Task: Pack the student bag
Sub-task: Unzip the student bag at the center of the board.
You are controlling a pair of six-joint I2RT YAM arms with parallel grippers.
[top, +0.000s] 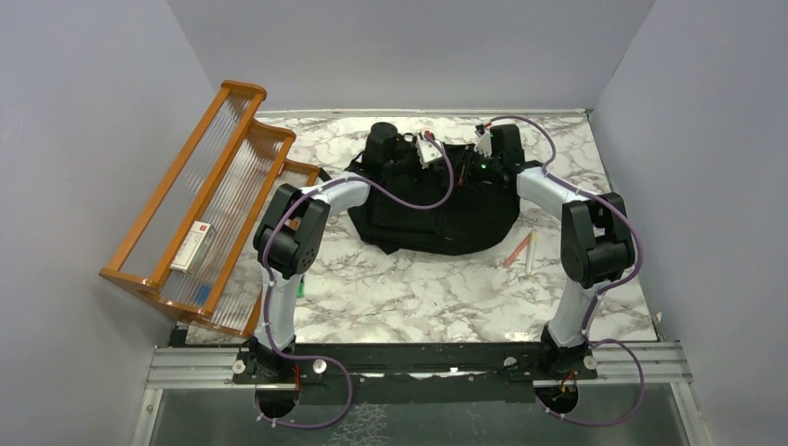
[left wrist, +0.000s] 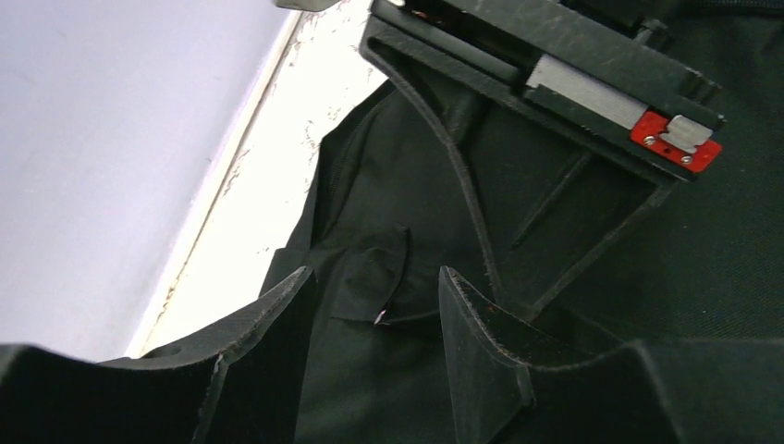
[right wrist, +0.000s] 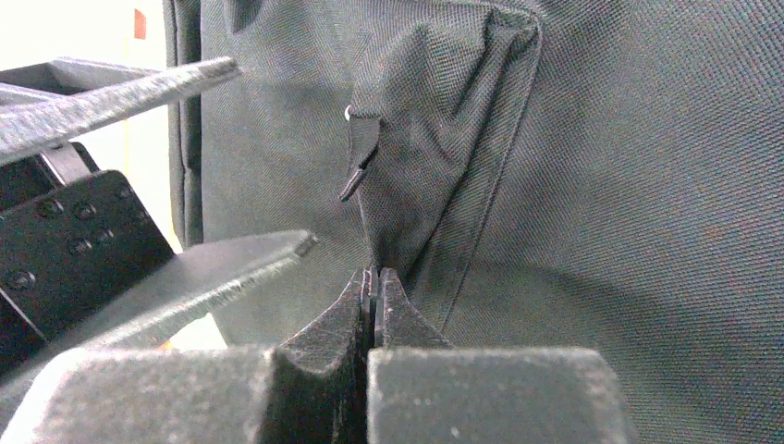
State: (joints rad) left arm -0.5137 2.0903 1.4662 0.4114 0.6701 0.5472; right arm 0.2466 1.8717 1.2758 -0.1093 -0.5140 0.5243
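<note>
The student bag (top: 446,218) is a black fabric backpack lying at the far middle of the marble table. Both arms reach over its far end. My left gripper (top: 444,167) is open, its fingers (left wrist: 268,314) straddling a flap of the bag (left wrist: 370,388) with a small zip pull (left wrist: 381,316) between them, touching nothing. My right gripper (top: 474,167) is shut, pinching a raised fold of the bag's fabric (right wrist: 444,120) at its tips (right wrist: 372,277). A dark zip pull (right wrist: 356,171) hangs just above the pinch. The bag's inside is hidden.
A wooden rack (top: 200,200) with ribbed clear shelves leans at the left and holds a small box (top: 193,246). An orange pen (top: 518,249) and a pale pen (top: 530,255) lie right of the bag. A green marker (top: 304,288) lies by the left arm. Grey walls enclose the table.
</note>
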